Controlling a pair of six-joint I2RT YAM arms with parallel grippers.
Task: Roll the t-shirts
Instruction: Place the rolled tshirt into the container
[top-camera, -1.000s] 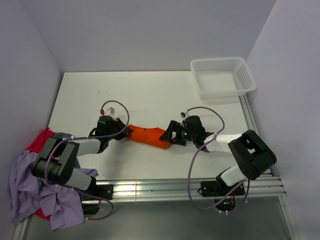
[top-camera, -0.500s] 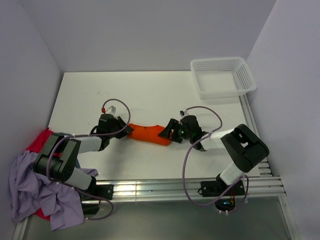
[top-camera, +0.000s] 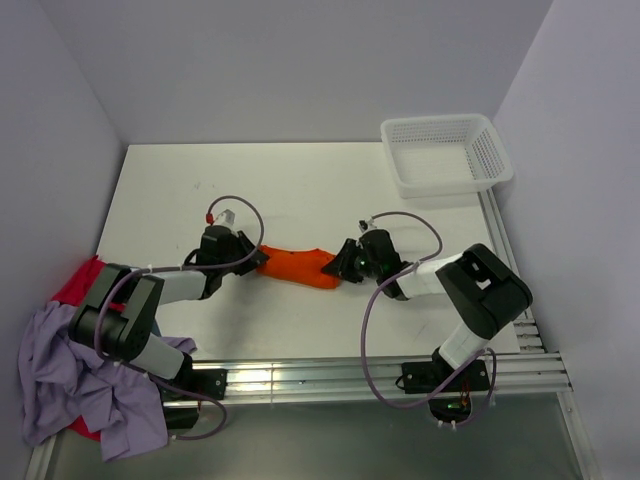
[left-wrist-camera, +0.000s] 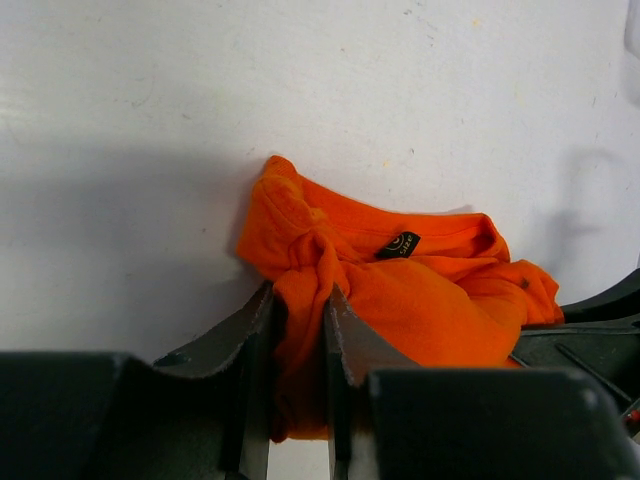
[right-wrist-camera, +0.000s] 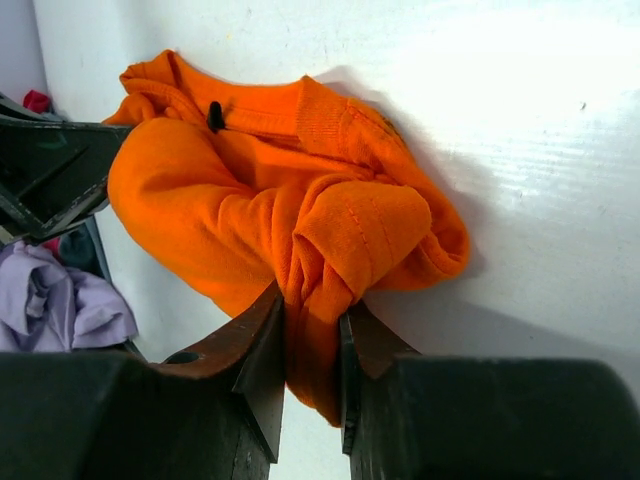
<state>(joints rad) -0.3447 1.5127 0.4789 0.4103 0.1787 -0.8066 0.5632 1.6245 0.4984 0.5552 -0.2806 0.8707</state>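
Left tool (left-wrist-camera: 297, 305) and right tool (right-wrist-camera: 312, 315) each clamped on bunched end of orange t-shirt (top-camera: 297, 267). Risk: thin pinch slips, loose roll unravels on worktop (top-camera: 300, 190).

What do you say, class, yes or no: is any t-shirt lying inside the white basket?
No, the white basket holds nothing in the top view, and the orange t-shirt lies out on the table.
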